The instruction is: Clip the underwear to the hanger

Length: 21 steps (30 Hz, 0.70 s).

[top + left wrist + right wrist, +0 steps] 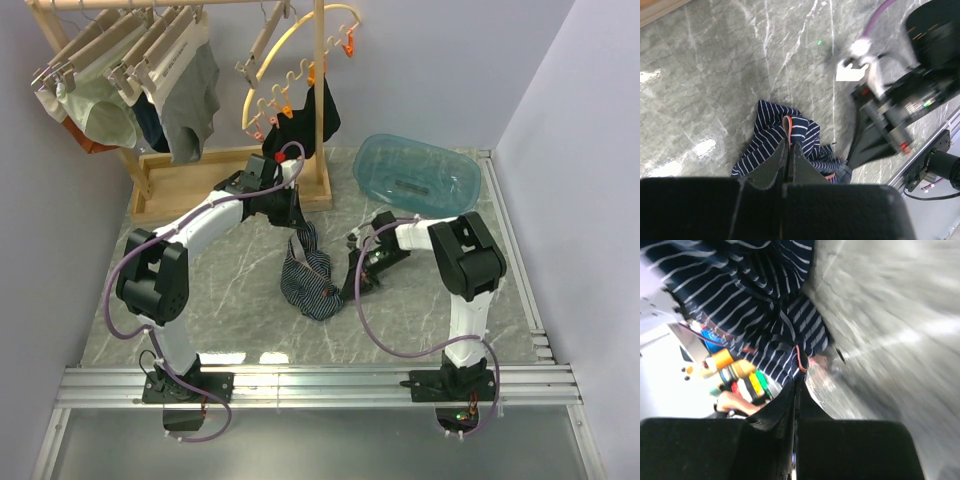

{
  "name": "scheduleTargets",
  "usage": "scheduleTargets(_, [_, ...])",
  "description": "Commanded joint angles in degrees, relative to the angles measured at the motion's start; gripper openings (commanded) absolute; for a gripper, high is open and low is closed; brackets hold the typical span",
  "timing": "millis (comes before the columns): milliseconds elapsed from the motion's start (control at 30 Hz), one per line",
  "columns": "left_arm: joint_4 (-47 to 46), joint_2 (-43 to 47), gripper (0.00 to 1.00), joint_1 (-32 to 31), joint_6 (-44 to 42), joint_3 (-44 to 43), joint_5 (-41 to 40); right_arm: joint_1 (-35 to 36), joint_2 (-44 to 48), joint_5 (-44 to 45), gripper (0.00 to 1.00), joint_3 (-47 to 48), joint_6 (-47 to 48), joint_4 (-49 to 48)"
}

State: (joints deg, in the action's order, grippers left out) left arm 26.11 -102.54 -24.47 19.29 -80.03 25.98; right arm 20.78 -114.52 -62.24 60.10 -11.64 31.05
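The navy pinstriped underwear (312,272) hangs bunched between my two grippers just above the marble table. My left gripper (299,228) is shut on its upper edge; in the left wrist view the jaws (789,144) pinch the orange-trimmed hem of the underwear (770,137). My right gripper (351,290) is shut on its lower right edge; in the right wrist view the tips (798,378) clamp the hem of the underwear (760,300). An empty pale wooden hanger (263,38) with a metal clip hangs tilted from the rack at the back.
A wooden rack (160,185) at the back left carries several hangers with grey briefs (190,100) and other garments. A yellow arc (300,55) with orange pegs holds a black garment (322,110). A blue plastic basin (415,175) sits at the back right.
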Motion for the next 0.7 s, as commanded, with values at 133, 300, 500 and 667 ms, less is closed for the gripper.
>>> scheduleTargets(133, [-1.15, 2.26, 0.0, 2.49, 1.1, -1.27, 2.24, -12.15, 12.12, 2.46, 0.0, 6.6, 1.52, 2.16])
scheduleTargets(300, [-0.36, 2.26, 0.0, 2.94, -0.04, -3.29, 3.02, -14.62, 18.61, 4.49, 0.0, 10.12, 6.62, 7.61])
scheduleTargets(500, [-3.6, 7.52, 0.0, 3.37, -1.62, -1.81, 4.96, -18.4, 30.46, 7.21, 0.0, 13.39, 18.92, 12.89])
scheduleTargets(667, [-5.82, 16.23, 0.0, 3.55, -6.18, 9.07, 6.19, -18.14, 45.57, 12.57, 0.0, 1.8, 39.82, 16.85])
